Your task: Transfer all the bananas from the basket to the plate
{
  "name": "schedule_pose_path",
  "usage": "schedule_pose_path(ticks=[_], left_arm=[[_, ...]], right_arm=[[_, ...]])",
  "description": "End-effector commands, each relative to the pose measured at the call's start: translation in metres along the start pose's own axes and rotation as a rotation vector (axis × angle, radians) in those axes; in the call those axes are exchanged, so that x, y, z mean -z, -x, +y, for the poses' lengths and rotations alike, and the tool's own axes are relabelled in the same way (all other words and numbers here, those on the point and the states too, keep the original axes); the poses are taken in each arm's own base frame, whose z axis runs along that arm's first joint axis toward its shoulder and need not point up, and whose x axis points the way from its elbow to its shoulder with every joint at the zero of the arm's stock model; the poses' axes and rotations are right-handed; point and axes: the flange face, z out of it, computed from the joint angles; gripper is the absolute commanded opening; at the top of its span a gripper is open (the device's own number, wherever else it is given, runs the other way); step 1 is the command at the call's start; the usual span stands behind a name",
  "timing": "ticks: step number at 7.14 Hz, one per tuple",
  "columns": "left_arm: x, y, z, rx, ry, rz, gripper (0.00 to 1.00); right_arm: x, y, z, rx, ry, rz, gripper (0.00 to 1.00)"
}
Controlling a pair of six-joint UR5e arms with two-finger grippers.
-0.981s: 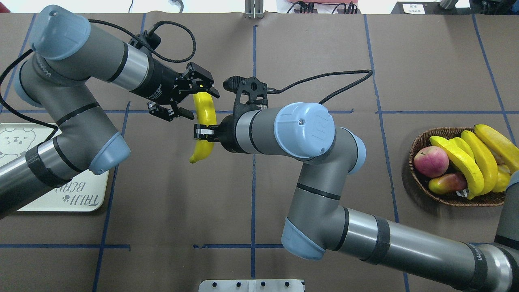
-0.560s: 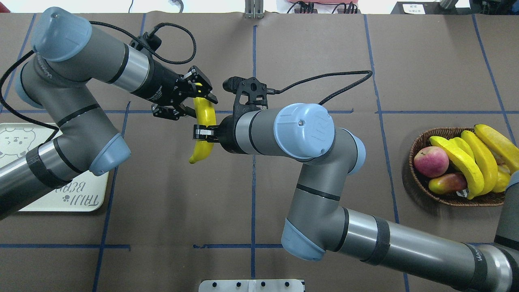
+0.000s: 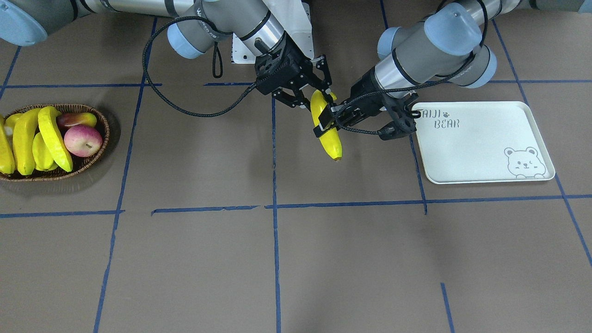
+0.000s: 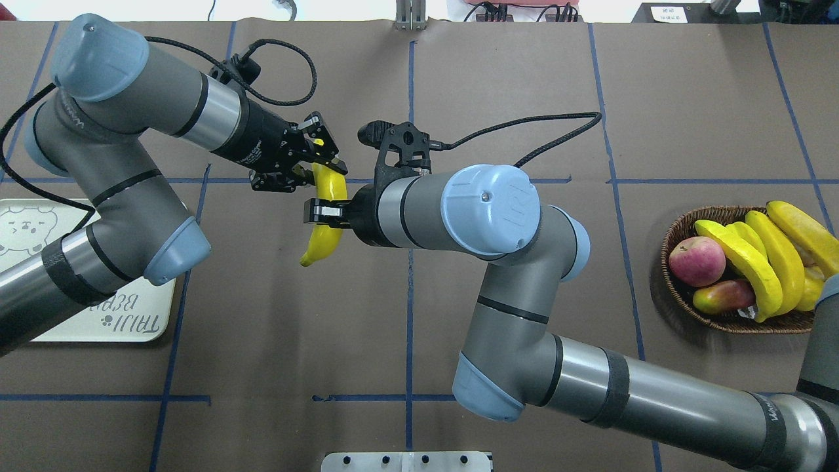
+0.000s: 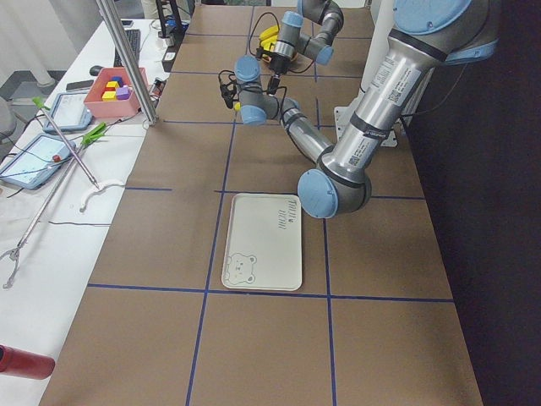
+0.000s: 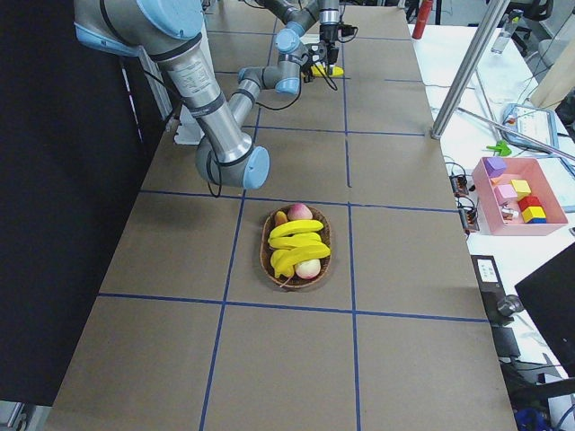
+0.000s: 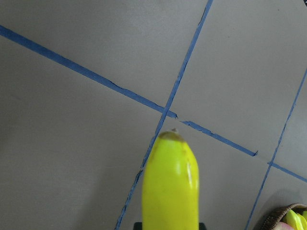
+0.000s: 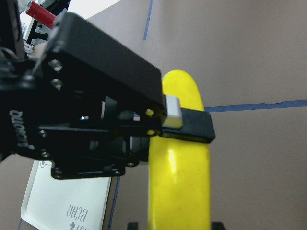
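Observation:
One yellow banana [image 4: 326, 196] hangs in the air over the table's middle and also shows in the front view [image 3: 332, 141]. My right gripper [image 4: 324, 213] is opening around it. My left gripper [image 4: 318, 165] is closed around it; in the right wrist view its finger [image 8: 184, 120] lies against the banana [image 8: 180, 177]. Three more bananas [image 4: 767, 262] lie in the wicker basket [image 4: 678, 305] at the far right. The white plate [image 4: 128, 324] lies at the left, partly hidden under my left arm, and nothing lies on it [image 3: 476, 148].
A red apple [image 4: 697, 261] and a red-yellow fruit [image 4: 723, 295] share the basket with smaller yellow fruit behind the bananas. Cables loop from both wrists. A white mount plate [image 4: 406, 461] sits at the near edge. Blue tape lines cross the brown table.
My left gripper's jaws have closed from wide open onto the banana. The right gripper and the banana have shifted slightly to the left.

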Motion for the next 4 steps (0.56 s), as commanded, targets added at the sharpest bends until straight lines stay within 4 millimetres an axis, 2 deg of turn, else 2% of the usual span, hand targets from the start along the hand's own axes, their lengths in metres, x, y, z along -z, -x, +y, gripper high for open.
schedule_pose_path(ticks=[1,3,4], left_arm=[[0.001,0.002,-0.001,0.001,-0.002,-0.001,0.0],[0.003,0.009,-0.008,0.005,-0.019,-0.011,0.0],[0.002,0.03,-0.019,0.025,-0.06,-0.031,0.0]], right_arm=[[0.003,0.002,-0.002,-0.003,-0.003,-0.006,0.99],[0.01,0.0,-0.003,-0.003,0.001,-0.01,0.99],[0.014,-0.009,-0.008,-0.006,0.023,0.003,0.99]])
